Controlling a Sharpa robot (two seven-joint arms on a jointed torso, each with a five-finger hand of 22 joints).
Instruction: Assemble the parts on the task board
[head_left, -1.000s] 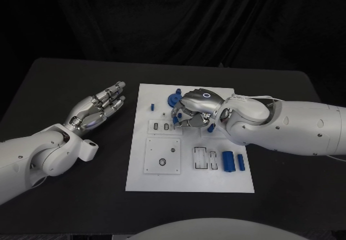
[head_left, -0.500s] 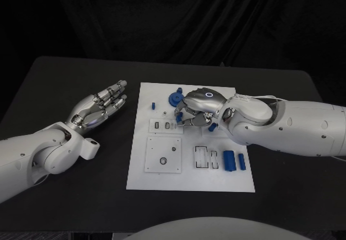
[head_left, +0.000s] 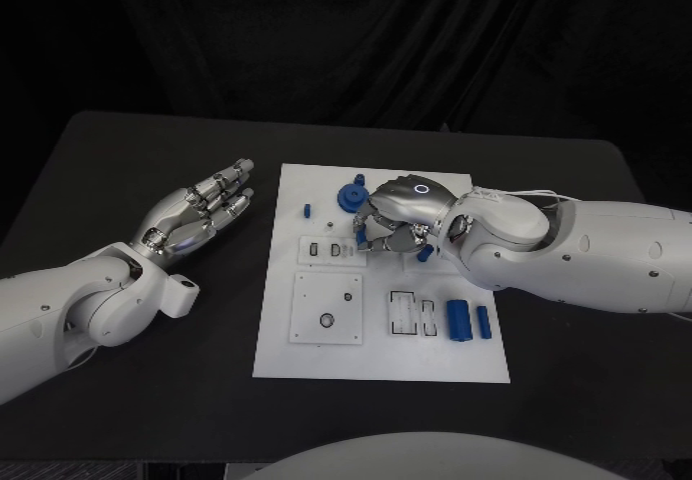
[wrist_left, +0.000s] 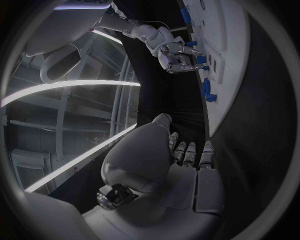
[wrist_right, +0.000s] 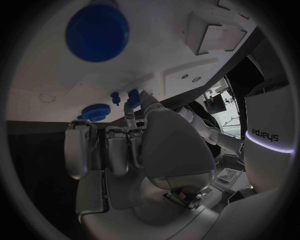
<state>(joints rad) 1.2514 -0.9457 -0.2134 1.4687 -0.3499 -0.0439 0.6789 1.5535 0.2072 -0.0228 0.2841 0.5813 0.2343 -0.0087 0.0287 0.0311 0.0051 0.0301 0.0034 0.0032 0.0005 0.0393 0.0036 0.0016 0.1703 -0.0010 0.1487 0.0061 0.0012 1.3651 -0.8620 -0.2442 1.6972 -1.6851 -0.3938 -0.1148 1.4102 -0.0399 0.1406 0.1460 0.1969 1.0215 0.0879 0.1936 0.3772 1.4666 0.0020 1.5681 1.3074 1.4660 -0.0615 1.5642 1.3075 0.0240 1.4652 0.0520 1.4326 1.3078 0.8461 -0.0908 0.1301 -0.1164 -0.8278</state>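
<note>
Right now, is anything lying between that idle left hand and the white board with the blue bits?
Nothing visible does. Only bare black table lies between the left hand and the task board; the right hand hovers over the board.

I work in what looks like a lab or robot test cell. My black table (head_left: 144, 180) stands before a black curtain (head_left: 361, 60) that closes off everything from ten to two o'clock. On it lies a white task board (head_left: 378, 350) of moulded sockets. My left wrist view shows bare ceiling beams (wrist_left: 69, 125) with long light strips (wrist_left: 69, 90).
</note>
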